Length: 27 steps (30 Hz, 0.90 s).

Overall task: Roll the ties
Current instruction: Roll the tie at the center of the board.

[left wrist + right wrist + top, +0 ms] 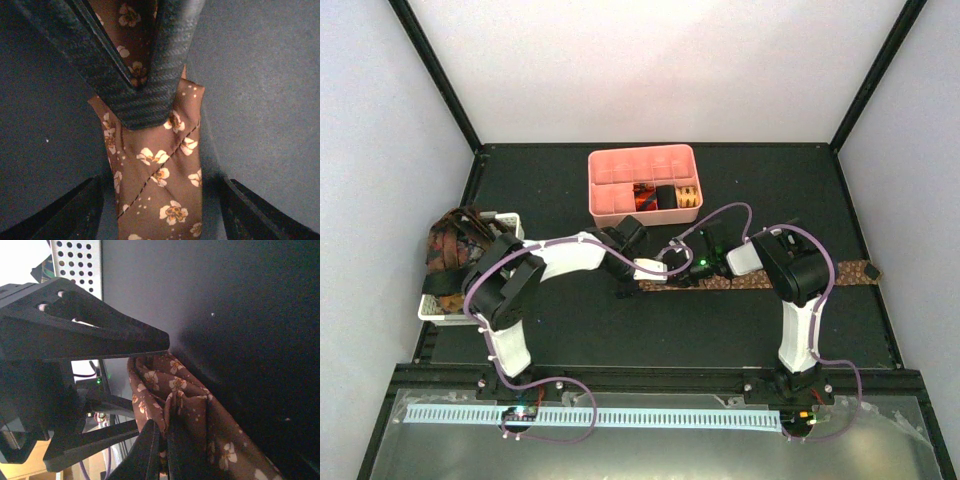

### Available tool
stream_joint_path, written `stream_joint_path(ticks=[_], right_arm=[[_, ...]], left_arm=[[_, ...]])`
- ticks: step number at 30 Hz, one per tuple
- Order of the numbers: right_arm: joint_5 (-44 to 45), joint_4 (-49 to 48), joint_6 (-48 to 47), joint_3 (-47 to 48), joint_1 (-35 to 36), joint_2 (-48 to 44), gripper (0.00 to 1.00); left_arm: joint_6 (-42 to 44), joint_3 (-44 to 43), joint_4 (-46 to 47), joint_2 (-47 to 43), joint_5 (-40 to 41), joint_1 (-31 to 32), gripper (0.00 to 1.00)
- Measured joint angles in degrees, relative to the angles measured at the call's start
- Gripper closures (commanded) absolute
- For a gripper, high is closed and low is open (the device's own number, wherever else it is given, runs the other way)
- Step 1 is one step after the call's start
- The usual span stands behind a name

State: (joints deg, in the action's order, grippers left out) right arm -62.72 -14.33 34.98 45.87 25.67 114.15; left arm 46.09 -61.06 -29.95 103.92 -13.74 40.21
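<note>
A brown tie [790,277] with a pale flower print lies flat across the dark table, running right from the two grippers. Its left end is folded over. My right gripper [167,442] is shut on that folded end [200,405]. In the left wrist view the right gripper's dark fingers [150,95] pinch the fabric from above. My left gripper [160,200] is open, with one finger on each side of the brown tie [165,170] and neither touching it. In the top view the left gripper [655,268] and right gripper [698,265] are close together.
A pink compartmented tray [610,200] at the back centre holds rolled ties [665,197]. A white slotted basket [430,308] at the left edge carries a heap of more ties [450,245]. Purple cables loop over both arms.
</note>
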Motion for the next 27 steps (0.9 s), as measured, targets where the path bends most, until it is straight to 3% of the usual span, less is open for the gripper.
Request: stream_joint_path(ticks=[2,10,21,23,27], right_arm=[[-0.1,-0.3,0.3,-0.1,0.0,0.0,0.98],[-0.3,-0.4,1.0,-0.3,0.0,-0.1,0.98],[1.1,8.2,-4.8,2.9,0.0,-0.7,0.78],[1.3,9.8,-6.3,3.6,0.0,-0.8,0.81],[1.9,11.9,-8.3,4.0,0.0,-1.4,0.97]], left_arm=[[-0.5,0.5,0.0,-0.7,0.0,0.0,0.32],[-1.1,-0.4,-0.7,-0.3,-0.2,0.0,0.65],[-0.9,0.5,-0.1,-0.3,-0.3,-0.1,0.73],[-0.9,0.5,-0.1,-0.3,-0.3,-0.1,0.73],[-0.9,0.5,-0.1,-0.3,-0.3,-0.1,0.73]])
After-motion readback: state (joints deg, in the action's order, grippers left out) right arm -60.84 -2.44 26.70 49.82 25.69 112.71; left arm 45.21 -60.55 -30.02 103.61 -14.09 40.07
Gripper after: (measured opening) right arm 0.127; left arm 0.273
